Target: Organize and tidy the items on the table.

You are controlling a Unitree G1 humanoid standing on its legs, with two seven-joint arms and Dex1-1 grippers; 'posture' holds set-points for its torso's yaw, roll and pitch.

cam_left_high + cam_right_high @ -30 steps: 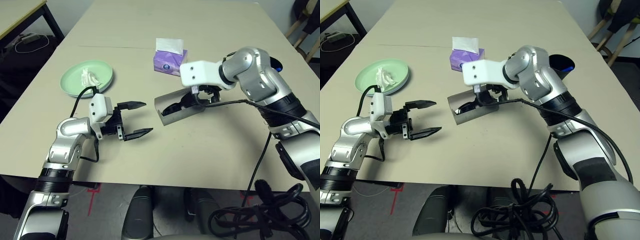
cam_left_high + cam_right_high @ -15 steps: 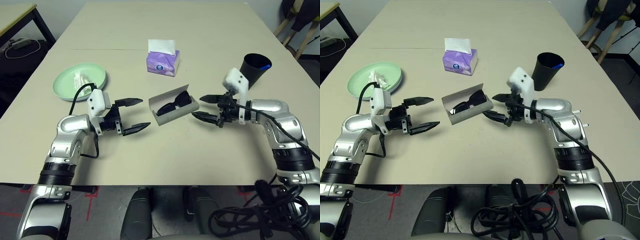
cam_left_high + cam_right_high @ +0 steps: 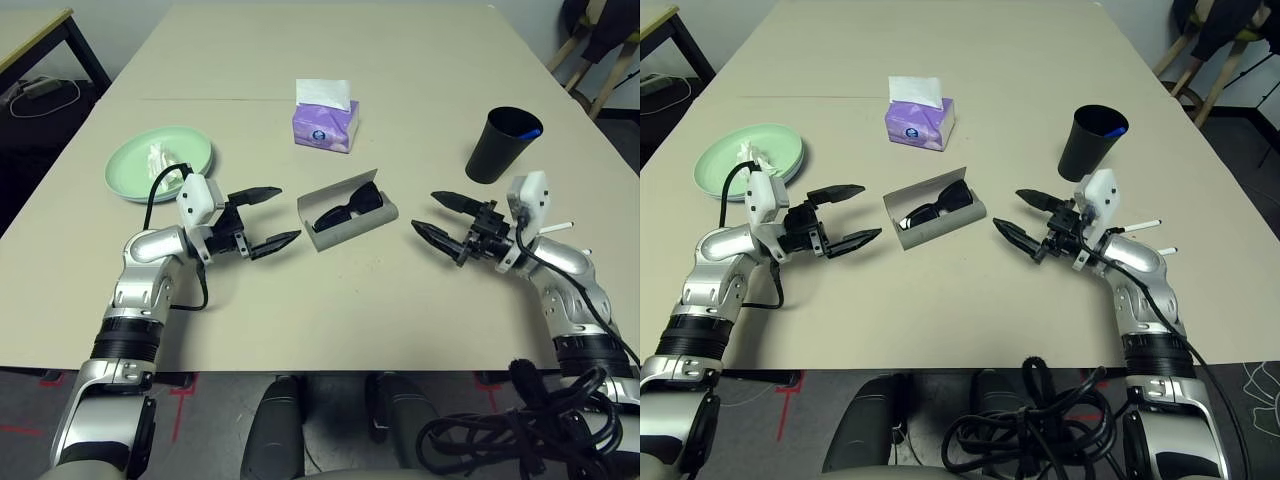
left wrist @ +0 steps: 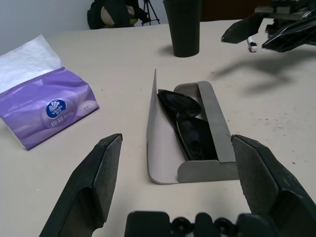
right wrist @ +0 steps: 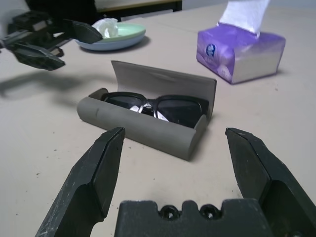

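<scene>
grey glasses case, lid up, black sunglasses inside, mid-counter. my right end effector has drawn back from it, fingers spread, empty. my left end effector has edged closer, likewise spread and empty.

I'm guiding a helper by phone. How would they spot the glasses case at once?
On the big beige table, look to the middle, just nearer the robot than the purple tissue box. The glasses case is the grey oblong box lying open with black sunglasses inside, the only lidded thing there.
</scene>
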